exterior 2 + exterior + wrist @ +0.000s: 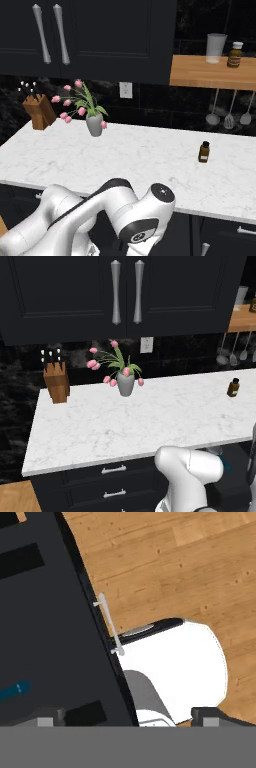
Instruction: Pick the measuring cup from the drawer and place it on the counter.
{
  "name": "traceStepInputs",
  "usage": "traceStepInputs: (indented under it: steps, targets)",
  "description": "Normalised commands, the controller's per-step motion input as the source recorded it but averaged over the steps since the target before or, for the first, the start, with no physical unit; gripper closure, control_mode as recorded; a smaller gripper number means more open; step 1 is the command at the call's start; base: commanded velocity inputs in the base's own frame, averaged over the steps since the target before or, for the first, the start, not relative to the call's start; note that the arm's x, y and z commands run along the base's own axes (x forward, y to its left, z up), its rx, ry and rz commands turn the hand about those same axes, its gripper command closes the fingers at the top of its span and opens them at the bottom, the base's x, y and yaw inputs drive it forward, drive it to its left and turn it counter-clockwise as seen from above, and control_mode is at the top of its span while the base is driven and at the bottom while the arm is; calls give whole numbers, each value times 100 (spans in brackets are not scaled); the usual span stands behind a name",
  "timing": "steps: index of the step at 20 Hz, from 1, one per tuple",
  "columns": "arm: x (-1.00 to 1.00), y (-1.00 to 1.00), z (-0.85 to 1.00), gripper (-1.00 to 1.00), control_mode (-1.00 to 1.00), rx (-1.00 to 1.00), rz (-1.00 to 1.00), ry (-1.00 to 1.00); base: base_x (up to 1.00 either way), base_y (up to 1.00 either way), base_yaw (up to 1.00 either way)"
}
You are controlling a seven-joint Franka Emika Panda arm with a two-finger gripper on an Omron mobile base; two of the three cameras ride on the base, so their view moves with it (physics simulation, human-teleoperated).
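The white marble counter [140, 421] runs across both base views above black cabinet fronts, counter [150, 160]. My arm bends down below its front edge. In the hand view I look down into the open black drawer [55, 637], whose silver handle [110, 624] lies along its front edge over the wooden floor. A teal-blue strip [15, 690] lies in the drawer at the left; a teal bit [226, 464] also peeks out beside my arm. I cannot tell whether it is the measuring cup. My gripper [127, 719] is open, its fingertips [45, 719] wide apart and holding nothing.
On the counter stand a knife block [56, 381], a grey vase of pink tulips [125, 381] and a small brown bottle [233, 387]. Utensils [233, 351] hang at the right under a wooden shelf [215, 72]. Black wall cabinets [125, 291] hang above.
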Motion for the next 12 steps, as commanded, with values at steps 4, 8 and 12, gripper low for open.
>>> traceStepInputs:
  steps: [4, 8, 12]
  targets:
    - [-41, 0, -12, -100, -100, 4, 1, 0, 0, 0, 0]
    - [21, 0, -20, -100, -100, 0, 1, 0, 0, 0, 0]
    - [47, 0, -26, -100, -100, 0, 2, 0, 0, 0, 0]
